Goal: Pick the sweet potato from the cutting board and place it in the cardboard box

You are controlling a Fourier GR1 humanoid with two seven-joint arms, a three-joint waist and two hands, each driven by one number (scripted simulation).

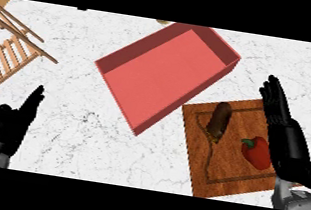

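Sweet potato (pixel 219 118) on cutting board (pixel 219 159), left of right robot hand (pixel 283 127) (apart)

From my end I can't read any text, labels, brands or numbers on anything on this counter (pixel 109 135).

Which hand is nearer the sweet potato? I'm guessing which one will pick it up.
Right. The right hand stands open over the cutting board's right edge, right of the sweet potato. The left hand is open far across the counter, at the view's lower left.
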